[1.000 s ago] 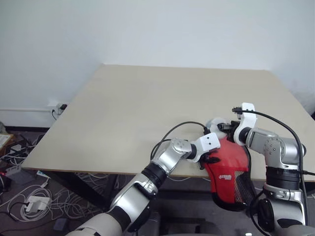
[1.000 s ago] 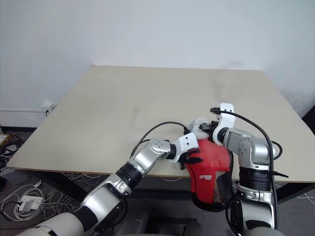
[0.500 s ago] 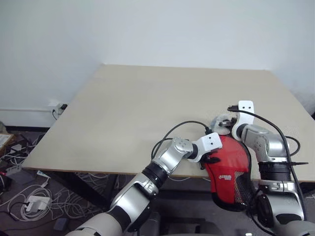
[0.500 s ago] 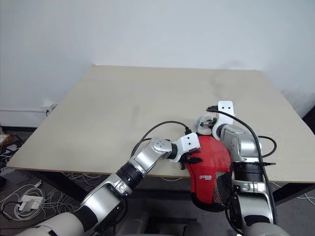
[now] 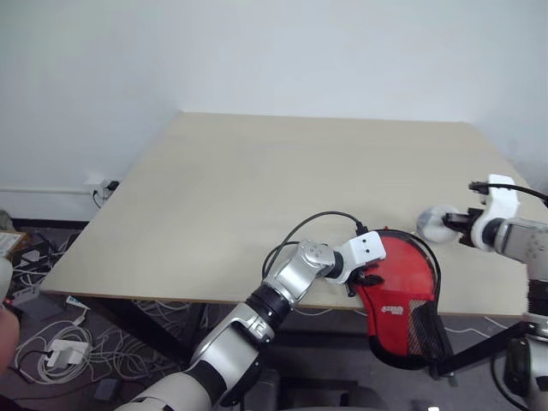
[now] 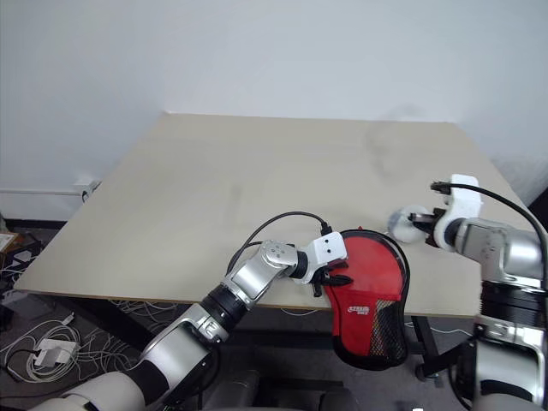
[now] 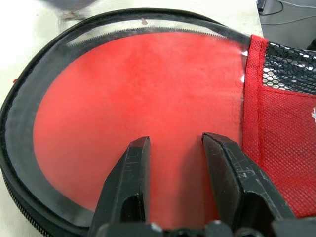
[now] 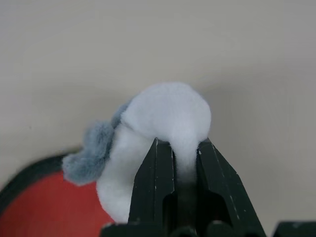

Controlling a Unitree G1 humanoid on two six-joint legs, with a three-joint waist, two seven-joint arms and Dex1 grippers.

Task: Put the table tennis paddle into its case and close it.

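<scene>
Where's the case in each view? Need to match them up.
Left eye: case at lower right, overhanging the table near edge.
Right eye: lower centre-right.
Left wrist: red face just past the left hand.
Right wrist: red patch beside the pinched fluffy ball.
Shared landmark: its black rim.

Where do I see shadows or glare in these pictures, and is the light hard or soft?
Left eye view: soft, even light on the table, with no hard-edged shadow on its top. Left wrist view: small white glints on the case, at its edge beside the mesh. Right wrist view: the tuft in the right gripper throws only a faint, soft shadow on the table.
</scene>
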